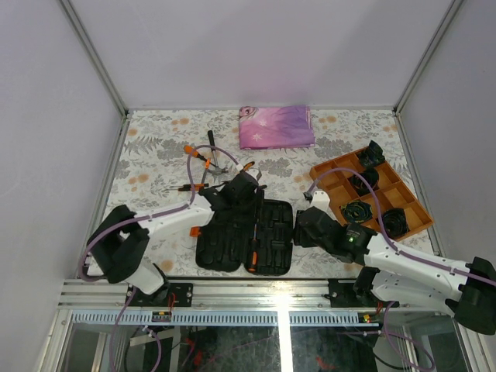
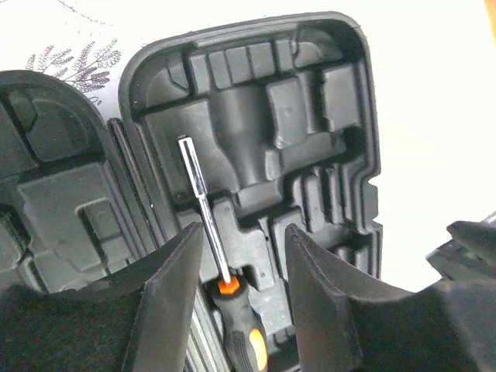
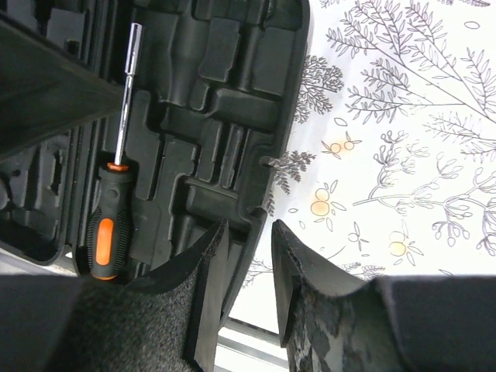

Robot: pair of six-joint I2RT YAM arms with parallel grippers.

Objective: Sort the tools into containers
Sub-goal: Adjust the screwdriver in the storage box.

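Observation:
The black tool case (image 1: 225,242) lies open at the near middle of the table. One orange-and-black screwdriver (image 1: 252,249) lies in a slot of its right half. My left gripper (image 1: 246,188) hovers over the case's far edge, open and empty. In the left wrist view the screwdriver (image 2: 240,325) lies in the case (image 2: 310,116) below my spread fingers (image 2: 174,294). My right gripper (image 1: 304,222) hovers partly open over the case's right rim (image 3: 249,232); the screwdriver (image 3: 108,225) lies to its left. Orange-handled pliers (image 1: 196,154), a slim hammer (image 1: 211,142) and another screwdriver (image 1: 183,187) lie loose beyond the case.
An orange divided tray (image 1: 333,172) with black coiled bundles (image 1: 358,209) stands at the right. A folded pink-purple cloth (image 1: 277,126) lies at the back. White walls close in three sides; a metal rail (image 1: 271,293) runs along the near edge.

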